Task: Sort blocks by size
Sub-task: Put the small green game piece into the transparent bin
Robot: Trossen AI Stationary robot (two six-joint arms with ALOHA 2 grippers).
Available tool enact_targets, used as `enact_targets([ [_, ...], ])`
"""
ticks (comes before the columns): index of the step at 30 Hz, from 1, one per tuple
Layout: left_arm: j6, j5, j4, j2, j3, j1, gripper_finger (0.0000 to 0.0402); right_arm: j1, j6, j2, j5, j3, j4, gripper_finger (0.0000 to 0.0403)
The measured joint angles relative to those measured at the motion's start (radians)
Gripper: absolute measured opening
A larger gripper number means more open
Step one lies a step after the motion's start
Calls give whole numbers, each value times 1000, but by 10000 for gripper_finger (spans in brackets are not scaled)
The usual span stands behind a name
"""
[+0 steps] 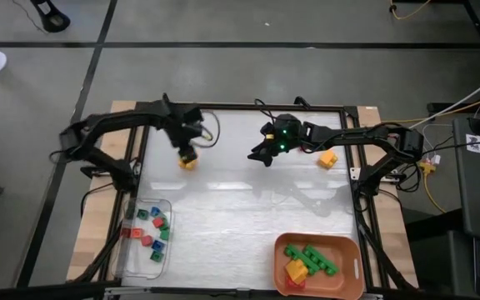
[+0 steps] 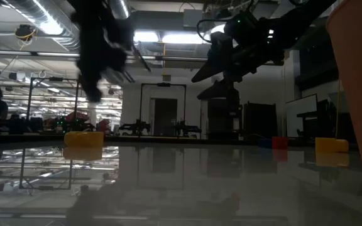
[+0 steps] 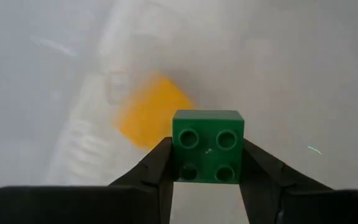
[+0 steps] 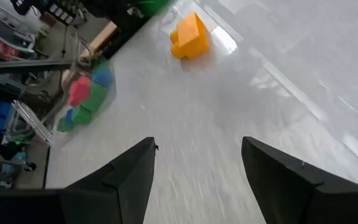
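My left gripper (image 1: 188, 146) hangs over the table's far left, shut on a small green four-stud brick (image 3: 207, 146). It is above a yellow block (image 1: 188, 162) that lies on the table, also seen in the left wrist view (image 3: 151, 112) and the low view (image 2: 83, 139). My right gripper (image 1: 263, 152) is open and empty above the far middle of the table, its fingers wide apart in the right wrist view (image 4: 197, 168). A second yellow block (image 1: 328, 157) lies under the right arm. My left gripper pinches the green brick by two opposite side walls (image 3: 176, 155) between its two fingers. The fingers (image 3: 154, 171) come from above and point down. The brick is lifted clear of the table, its studded face toward the wrist camera.
A clear tray (image 1: 132, 250) at the near left holds several small red, green and blue blocks. An orange tray (image 1: 350, 250) at the near right holds long green bricks (image 1: 313, 257) and a yellow one. Red and blue blocks (image 2: 275, 142) lie far off in the low view.
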Motion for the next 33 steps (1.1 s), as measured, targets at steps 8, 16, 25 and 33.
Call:
enact_targets([
  [8, -434, 190, -307, -291, 2, -308, 121, 0, -62, 0, 0, 0, -32, 238],
  [16, -1268, 200, -324, -480, 2, -774, 131, 0, -99, 0, -6, 0, -75, 238],
  [25, -1698, 177, -207, -449, 1, -1096, 138, 0, -125, 0, -63, 0, -89, 238],
  [33, -1639, 88, -167, -329, 1, -1160, 140, 0, -122, 0, -64, 0, -88, 238],
])
